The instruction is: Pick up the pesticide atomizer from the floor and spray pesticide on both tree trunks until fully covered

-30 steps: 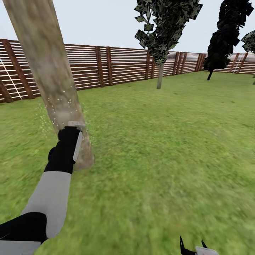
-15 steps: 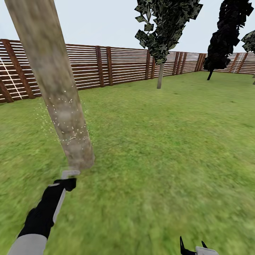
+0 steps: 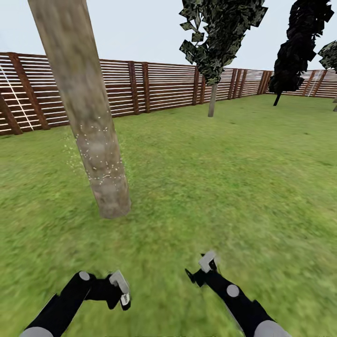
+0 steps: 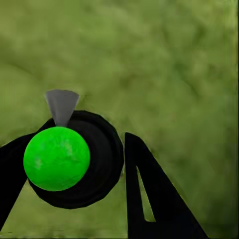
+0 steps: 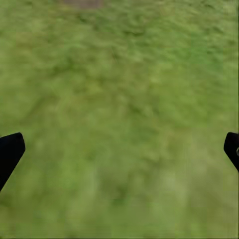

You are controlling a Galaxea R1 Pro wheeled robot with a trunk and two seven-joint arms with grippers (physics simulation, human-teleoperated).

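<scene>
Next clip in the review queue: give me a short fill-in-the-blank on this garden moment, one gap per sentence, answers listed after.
1. The whitish specks of pesticide cling to the near tree trunk, which rises out of the ____.
2. The left gripper is closed around an atomizer whose round body is bright ____.
3. The right gripper has its fingers spread and holds ____.
4. Behind the lawn runs a brown slatted ____.

Missing words: grass; green; nothing; fence
</scene>
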